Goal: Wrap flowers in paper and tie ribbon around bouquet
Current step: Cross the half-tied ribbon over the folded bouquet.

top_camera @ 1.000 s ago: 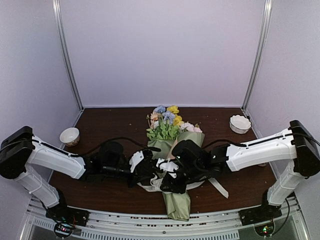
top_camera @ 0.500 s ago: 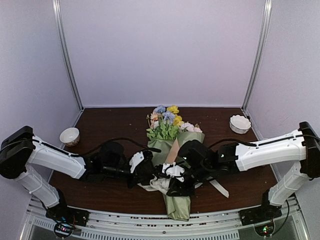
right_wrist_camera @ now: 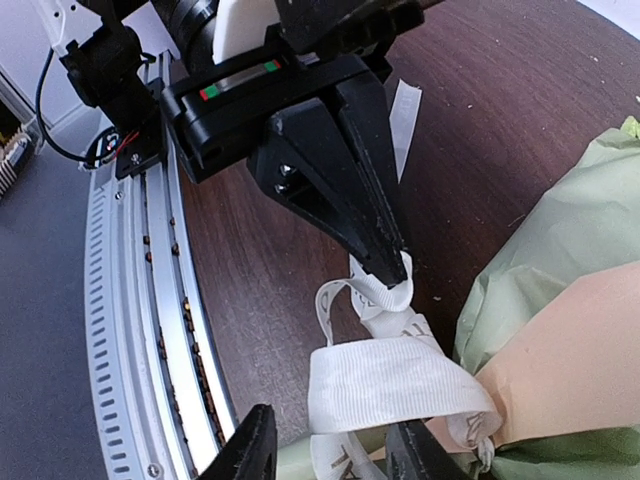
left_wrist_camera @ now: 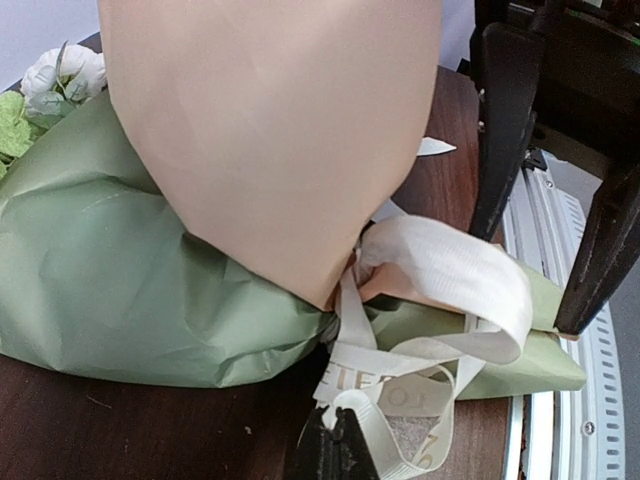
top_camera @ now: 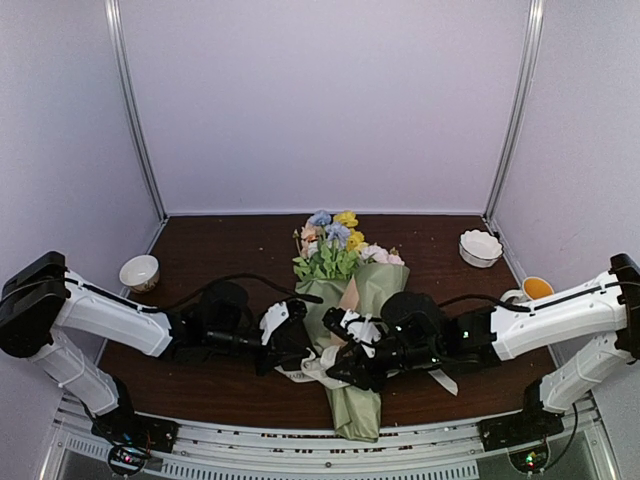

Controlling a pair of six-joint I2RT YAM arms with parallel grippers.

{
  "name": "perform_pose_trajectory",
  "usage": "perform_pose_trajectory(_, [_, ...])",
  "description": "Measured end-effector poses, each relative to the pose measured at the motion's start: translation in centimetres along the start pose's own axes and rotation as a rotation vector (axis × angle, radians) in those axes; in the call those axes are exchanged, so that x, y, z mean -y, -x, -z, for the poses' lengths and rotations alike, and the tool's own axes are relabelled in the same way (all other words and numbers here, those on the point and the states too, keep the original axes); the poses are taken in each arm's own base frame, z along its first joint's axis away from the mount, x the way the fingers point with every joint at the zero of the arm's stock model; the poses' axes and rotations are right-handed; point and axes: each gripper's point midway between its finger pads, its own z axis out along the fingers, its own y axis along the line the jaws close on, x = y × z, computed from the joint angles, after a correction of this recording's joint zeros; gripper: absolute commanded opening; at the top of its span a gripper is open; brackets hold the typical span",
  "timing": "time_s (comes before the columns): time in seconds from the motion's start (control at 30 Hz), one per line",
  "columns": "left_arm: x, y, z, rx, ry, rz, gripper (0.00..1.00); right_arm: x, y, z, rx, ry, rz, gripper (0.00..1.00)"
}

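Observation:
The bouquet lies along the table's middle, with the flowers (top_camera: 335, 245) at the far end and the paper (top_camera: 352, 405) narrowing toward the near edge. In the left wrist view the paper shows tan (left_wrist_camera: 270, 130) over sage green (left_wrist_camera: 120, 270). The cream ribbon (left_wrist_camera: 440, 275) is looped round the sleeve's narrow neck. My left gripper (left_wrist_camera: 337, 438) is shut on a small fold of the ribbon (right_wrist_camera: 385, 300). My right gripper (right_wrist_camera: 335, 455) is open, its fingers (right_wrist_camera: 255, 450) standing either side of a wide ribbon band (right_wrist_camera: 390, 385) without pinching it. Both grippers (top_camera: 303, 345) (top_camera: 340, 368) meet at the neck.
A small bowl (top_camera: 139, 270) stands at the left and a white bowl (top_camera: 480, 247) at the back right. A cup (top_camera: 537, 288) with orange contents sits near the right arm. A ribbon tail (top_camera: 437, 378) trails right. The metal rail (right_wrist_camera: 130, 330) runs along the near edge.
My right arm has drawn back to the right, uncovering the cup behind it, and its jaws have widened a little. The left gripper has kept still, shut on the ribbon.

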Motion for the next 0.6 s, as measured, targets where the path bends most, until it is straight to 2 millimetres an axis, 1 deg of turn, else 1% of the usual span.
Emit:
perform_pose_trajectory(0.17, [0.1, 0.0, 0.0, 0.000, -0.004, 0.000, 0.00, 0.2, -0.1, -0.5, 0.027, -0.012, -0.093, 0.39])
perform_pose_trajectory(0.3, [0.1, 0.0, 0.0, -0.002, -0.006, 0.001, 0.00, 1.1, -0.5, -0.8, 0.017, -0.059, -0.154, 0.40])
perform_pose_trajectory(0.33, [0.1, 0.1, 0.0, -0.002, -0.007, 0.001, 0.00, 1.4, -0.6, -0.8, 0.016, -0.075, -0.174, 0.39])
perform_pose_trajectory(0.37, [0.1, 0.0, 0.0, -0.003, -0.007, 0.001, 0.00, 1.7, -0.6, -0.8, 0.019, -0.094, -0.200, 0.35])
perform_pose_trajectory(0.43, [0.1, -0.1, 0.0, -0.007, -0.007, 0.003, 0.00, 2.1, -0.6, -0.7, 0.026, -0.117, -0.251, 0.13])
perform_pose_trajectory(0.47, [0.1, -0.1, 0.0, -0.008, -0.007, 0.003, 0.00, 2.3, -0.5, -0.7, 0.033, -0.124, -0.271, 0.06])
perform_pose_trajectory(0.5, [0.1, -0.1, 0.0, -0.008, -0.007, 0.003, 0.00, 2.4, -0.4, -0.7, 0.041, -0.129, -0.286, 0.00])
perform_pose_trajectory(0.6, [0.1, -0.1, 0.0, -0.007, -0.007, 0.007, 0.00, 2.3, 0.0, -0.5, 0.062, -0.128, -0.335, 0.00])
